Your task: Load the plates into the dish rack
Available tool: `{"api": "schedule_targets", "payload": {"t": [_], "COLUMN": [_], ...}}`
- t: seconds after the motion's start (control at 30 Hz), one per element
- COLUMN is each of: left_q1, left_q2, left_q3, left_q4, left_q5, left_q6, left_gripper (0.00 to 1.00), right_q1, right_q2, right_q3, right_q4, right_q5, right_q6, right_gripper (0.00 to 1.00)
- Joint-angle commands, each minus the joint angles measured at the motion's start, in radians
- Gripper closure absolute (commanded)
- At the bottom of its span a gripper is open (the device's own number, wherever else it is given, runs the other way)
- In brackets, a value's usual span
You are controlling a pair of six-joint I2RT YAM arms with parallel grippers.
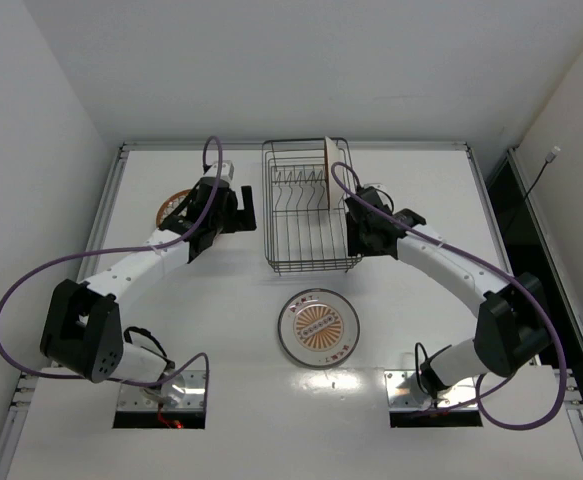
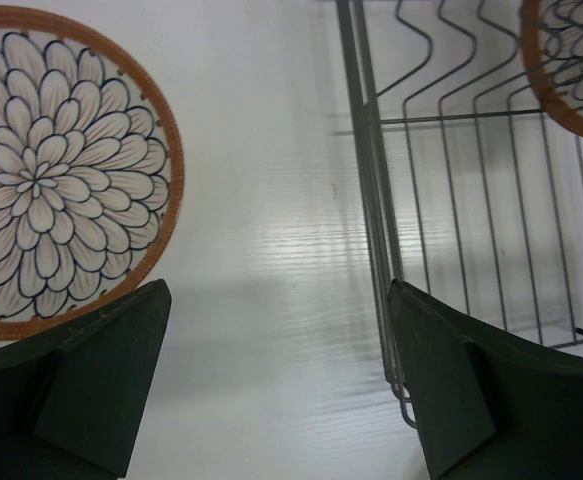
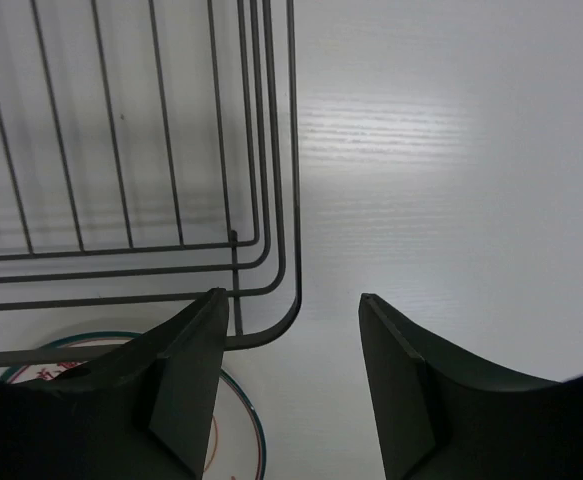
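Observation:
The black wire dish rack (image 1: pixel 268 232) stands at the table's back middle. One plate (image 1: pixel 325 176) stands on edge between the tines at the rack's far right; its patterned face shows in the left wrist view (image 2: pixel 577 62). A second orange-rimmed plate (image 1: pixel 174 208) lies flat left of the rack, partly under my left arm, and its petal pattern shows in the left wrist view (image 2: pixel 51 170). A third plate with a pale grey rim (image 1: pixel 318 328) lies flat in front of the rack. My left gripper (image 1: pixel 247 210) is open and empty beside the rack's left wall (image 2: pixel 371 200). My right gripper (image 1: pixel 357 232) is half open and empty at the rack's near right corner (image 3: pixel 271 300).
The white table (image 1: pixel 421 190) has a raised rail along its edges. Purple cables loop from both arms. In the right wrist view a teal-edged plate rim (image 3: pixel 241 400) shows below the rack corner.

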Motion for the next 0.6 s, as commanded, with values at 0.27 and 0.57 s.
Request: {"api": "schedule_targets", "payload": {"t": [0.27, 0.57], "left_q1": [0.004, 0.004], "left_q2": [0.075, 0.112], "left_q3": [0.070, 0.098], "left_q4": [-0.077, -0.086], "left_q5": [-0.169, -0.187], "left_q6": [-0.014, -0.014], "left_gripper": [0.09, 0.09], "right_q1": [-0.074, -0.074], "right_q2": [-0.004, -0.004], "right_q3": [-0.131, -0.131], "right_q4": [0.210, 0.229], "right_q5": [-0.216, -0.249], "right_q6": [0.028, 0.081], "right_gripper": [0.87, 0.96]}}
